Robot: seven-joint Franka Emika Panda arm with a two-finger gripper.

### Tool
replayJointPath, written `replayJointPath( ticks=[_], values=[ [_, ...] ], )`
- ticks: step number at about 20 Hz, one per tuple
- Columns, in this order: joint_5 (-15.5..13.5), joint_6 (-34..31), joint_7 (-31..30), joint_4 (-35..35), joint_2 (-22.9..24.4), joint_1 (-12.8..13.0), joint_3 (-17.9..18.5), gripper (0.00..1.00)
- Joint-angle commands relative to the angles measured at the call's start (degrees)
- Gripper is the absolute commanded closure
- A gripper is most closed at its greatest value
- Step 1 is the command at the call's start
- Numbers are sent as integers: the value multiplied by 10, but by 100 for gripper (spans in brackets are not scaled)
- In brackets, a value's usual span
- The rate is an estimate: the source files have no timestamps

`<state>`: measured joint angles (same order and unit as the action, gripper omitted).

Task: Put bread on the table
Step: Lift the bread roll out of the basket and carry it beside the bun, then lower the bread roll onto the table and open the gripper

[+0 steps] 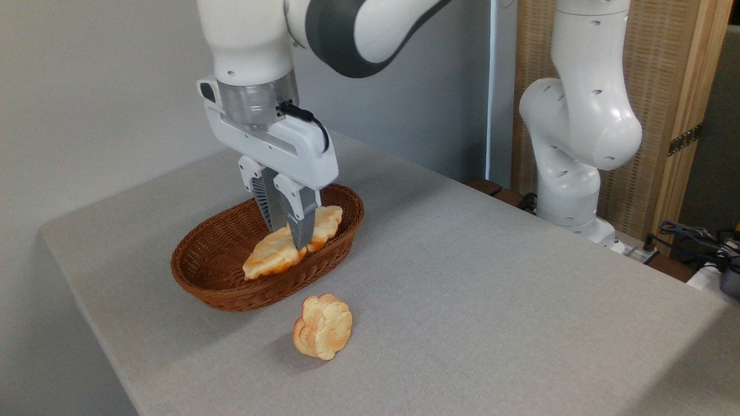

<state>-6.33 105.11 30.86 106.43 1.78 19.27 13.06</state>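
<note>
The bread (272,254), a long golden-orange pastry with pointed ends, is held up just above the brown wicker basket (231,289), its right end up by the far rim. My gripper (289,237) points straight down above the basket, and its two fingers (300,222) are closed on the middle of the bread. The bread looks tilted, with its lower left end clear of the basket floor. The table (462,277) is a wide light grey fabric-like top under everything.
A round, lobed bun (322,326) stands on edge on the table just in front of the basket. A second white robot arm (572,133) stands beyond the table's right edge, with cables (694,237) beside it.
</note>
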Motion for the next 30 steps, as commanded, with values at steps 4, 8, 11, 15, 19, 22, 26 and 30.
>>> replayJointPath(
  ticks=[4, 8, 11, 15, 19, 22, 26, 30],
  values=[
    [6, -12, 65, 9, 18, 5, 56, 57],
    [6, -30, 125, 12, 17, 4, 69, 54],
    [6, -47, 167, 22, 18, 4, 86, 42],
    [7, -94, 227, 27, 19, 4, 87, 0],
    [7, -94, 227, 38, 18, 5, 87, 0],
    [7, -94, 228, 37, 18, 6, 87, 0],
    [7, -93, 228, 37, 18, 6, 87, 0],
    [6, -93, 228, 35, 19, 6, 86, 0]
  ],
)
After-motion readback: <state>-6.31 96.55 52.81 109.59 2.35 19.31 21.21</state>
